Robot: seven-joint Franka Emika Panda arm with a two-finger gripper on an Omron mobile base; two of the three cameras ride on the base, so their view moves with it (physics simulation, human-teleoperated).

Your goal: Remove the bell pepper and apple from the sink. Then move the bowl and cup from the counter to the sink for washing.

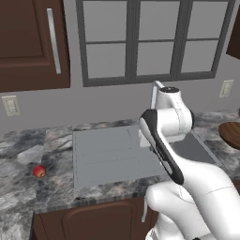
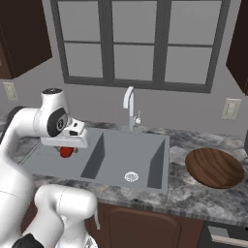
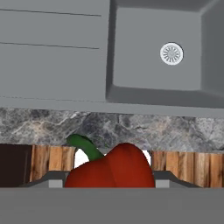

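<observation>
My gripper (image 3: 110,181) is shut on the bell pepper (image 3: 111,168), a glossy red fruit with a curved green stem. In the right base view the bell pepper (image 2: 66,151) hangs under the hand, in the air over the drainboard side of the grey sink (image 2: 128,155). The basin (image 3: 162,65) with its round white drain holds nothing. A small red apple (image 1: 39,171) lies on the dark marbled counter (image 1: 23,145) left of the sink. The brown wooden bowl (image 2: 214,167) sits on the counter to the sink's right. The cup is out of view.
A curved chrome faucet (image 2: 129,104) stands behind the basin, below the window. Brown cabinet fronts (image 3: 188,168) run under the counter's front edge. Dark wall cabinets (image 1: 28,42) hang at upper left. My own arm (image 1: 164,140) blocks part of the sink in the left base view.
</observation>
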